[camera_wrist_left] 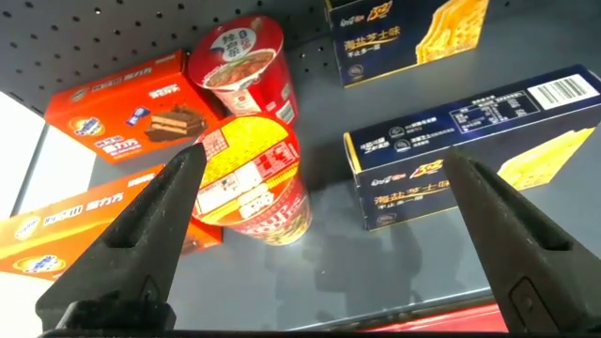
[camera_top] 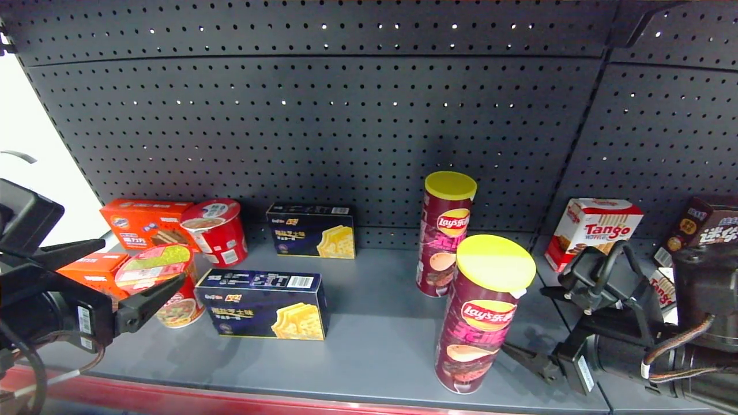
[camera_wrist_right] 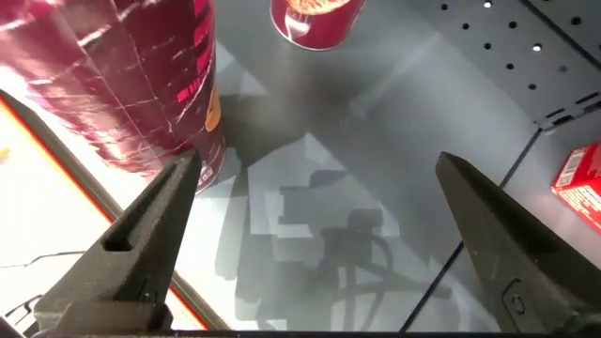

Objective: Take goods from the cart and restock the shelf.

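The front chip can (camera_top: pixel 484 314) is standing upright near the front edge of the shelf (camera_top: pixel 375 346), its yellow lid on. The right gripper (camera_wrist_right: pixel 316 169) is hanging just beside this can on the robot's right, low over the shelf. Its fingers (camera_wrist_right: pixel 141 235) are spread wide and gripping nothing, and one is lying close by the can's base (whether it is touching I cannot tell). Behind the can and a little to its left, a rear chip can (camera_top: pixel 447 230) is also standing upright, apart from it.

Well to the can's left, the left gripper (camera_wrist_left: pixel 324 155) is hovering with its fingers (camera_wrist_left: pixel 141 235) wide apart and empty, pointing toward a noodle cup (camera_wrist_left: pixel 258 178) and a navy box (camera_wrist_left: pixel 413 183) — the box is lying between that cup and the can. Farther back on that side, a second navy box (camera_top: pixel 311 230), a second noodle cup (camera_top: pixel 216 230) and an orange box (camera_top: pixel 144 222) are sitting. Behind the can to its right, a white-and-red wafer box (camera_top: pixel 594 230) is standing.
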`<state>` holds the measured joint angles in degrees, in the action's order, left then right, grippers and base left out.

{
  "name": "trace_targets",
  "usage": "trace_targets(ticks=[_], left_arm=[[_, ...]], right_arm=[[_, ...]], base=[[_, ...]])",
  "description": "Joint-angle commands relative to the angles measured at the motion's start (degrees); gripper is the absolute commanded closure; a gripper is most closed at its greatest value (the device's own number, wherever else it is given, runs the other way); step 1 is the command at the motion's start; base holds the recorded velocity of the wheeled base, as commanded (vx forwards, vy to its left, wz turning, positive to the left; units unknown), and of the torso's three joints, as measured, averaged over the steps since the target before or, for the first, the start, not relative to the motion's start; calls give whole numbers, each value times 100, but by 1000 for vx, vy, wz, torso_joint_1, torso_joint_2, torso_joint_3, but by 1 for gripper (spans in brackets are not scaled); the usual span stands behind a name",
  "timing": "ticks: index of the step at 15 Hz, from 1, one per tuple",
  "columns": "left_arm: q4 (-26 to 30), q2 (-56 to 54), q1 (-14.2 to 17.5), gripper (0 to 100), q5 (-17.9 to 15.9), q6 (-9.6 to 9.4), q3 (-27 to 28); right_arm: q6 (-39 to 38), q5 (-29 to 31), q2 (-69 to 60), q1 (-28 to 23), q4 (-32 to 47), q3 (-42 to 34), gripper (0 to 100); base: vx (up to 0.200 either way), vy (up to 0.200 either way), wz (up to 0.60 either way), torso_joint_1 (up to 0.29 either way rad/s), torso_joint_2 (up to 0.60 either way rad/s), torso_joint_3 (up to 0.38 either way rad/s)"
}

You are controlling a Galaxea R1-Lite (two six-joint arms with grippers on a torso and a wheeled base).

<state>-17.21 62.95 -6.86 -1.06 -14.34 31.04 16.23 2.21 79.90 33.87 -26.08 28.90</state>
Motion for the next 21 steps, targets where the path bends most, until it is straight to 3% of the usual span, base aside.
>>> trace_targets(ticks=[1, 21], left_arm=[[-1, -2, 1, 0, 1, 1, -1], [-1, -29, 1, 0, -8, 1, -142]], right_arm=[[3, -1, 70, 6, -3, 1, 0], [-5, -54, 465, 103, -187, 98, 0]], base=[[0, 0, 0, 0, 0, 0], [0, 0, 0, 0, 0, 0]])
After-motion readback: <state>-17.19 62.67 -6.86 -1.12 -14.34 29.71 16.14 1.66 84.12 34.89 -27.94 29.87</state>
